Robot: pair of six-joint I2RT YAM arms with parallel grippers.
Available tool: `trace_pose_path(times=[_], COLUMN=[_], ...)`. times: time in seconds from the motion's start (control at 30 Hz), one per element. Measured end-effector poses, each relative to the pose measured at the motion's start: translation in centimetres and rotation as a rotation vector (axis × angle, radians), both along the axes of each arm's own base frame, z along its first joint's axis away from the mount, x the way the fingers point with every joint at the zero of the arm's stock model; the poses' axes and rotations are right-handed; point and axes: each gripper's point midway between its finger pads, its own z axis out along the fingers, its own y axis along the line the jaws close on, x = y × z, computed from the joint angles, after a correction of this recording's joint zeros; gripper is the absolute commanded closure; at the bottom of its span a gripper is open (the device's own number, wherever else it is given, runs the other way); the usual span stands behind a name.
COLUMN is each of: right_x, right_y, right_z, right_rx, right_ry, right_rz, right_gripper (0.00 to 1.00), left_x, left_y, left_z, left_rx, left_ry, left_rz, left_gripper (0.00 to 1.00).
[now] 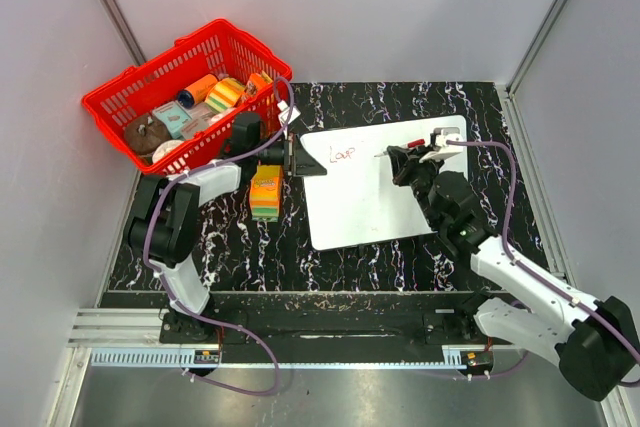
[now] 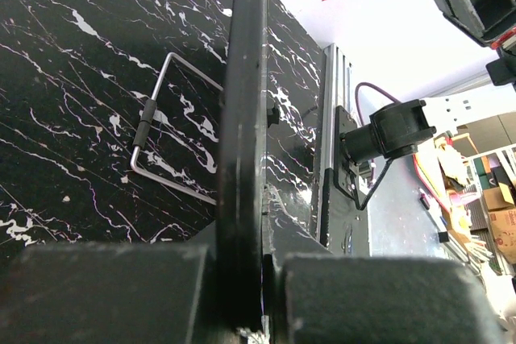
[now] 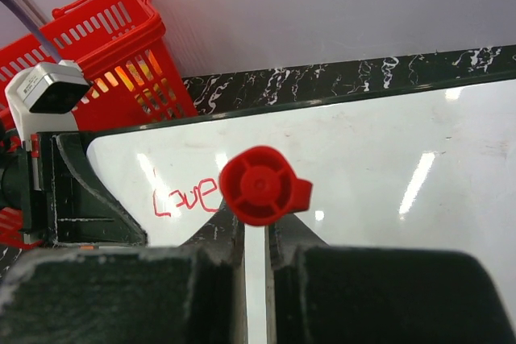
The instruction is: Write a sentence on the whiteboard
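The whiteboard (image 1: 375,192) is tilted up at the table's middle. The sentence (image 1: 343,154) shows only as a red "Love" near the board's upper left; it also shows in the right wrist view (image 3: 185,197). My left gripper (image 1: 297,158) is shut on the board's left edge, seen edge-on as a dark rim (image 2: 246,118) between the jaws in the left wrist view. My right gripper (image 1: 405,157) is shut on a pen (image 1: 415,143) with a red cap (image 3: 260,185), held over the board just right of the word.
A red basket (image 1: 190,97) with several items stands at the back left, also in the right wrist view (image 3: 113,46). A stack of coloured sponges (image 1: 265,192) lies left of the board. A bent metal wire (image 2: 161,126) lies on the black marbled table (image 1: 250,247).
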Motion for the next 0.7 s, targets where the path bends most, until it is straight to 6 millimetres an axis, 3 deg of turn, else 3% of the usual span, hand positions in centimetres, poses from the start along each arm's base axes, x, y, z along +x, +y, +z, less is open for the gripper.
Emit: trace_pose_path(times=[0.7], right_x=[2.7], right_y=[0.7], right_z=[-1.6], right_rx=[-0.055], right_ry=[-0.048], right_rz=[-0.047], right_gripper=[1.00], left_x=[-0.2], left_y=[0.1], left_z=[-0.1], left_rx=[0.032], left_ry=[0.025], left_rz=[0.006], left_gripper=[1.00])
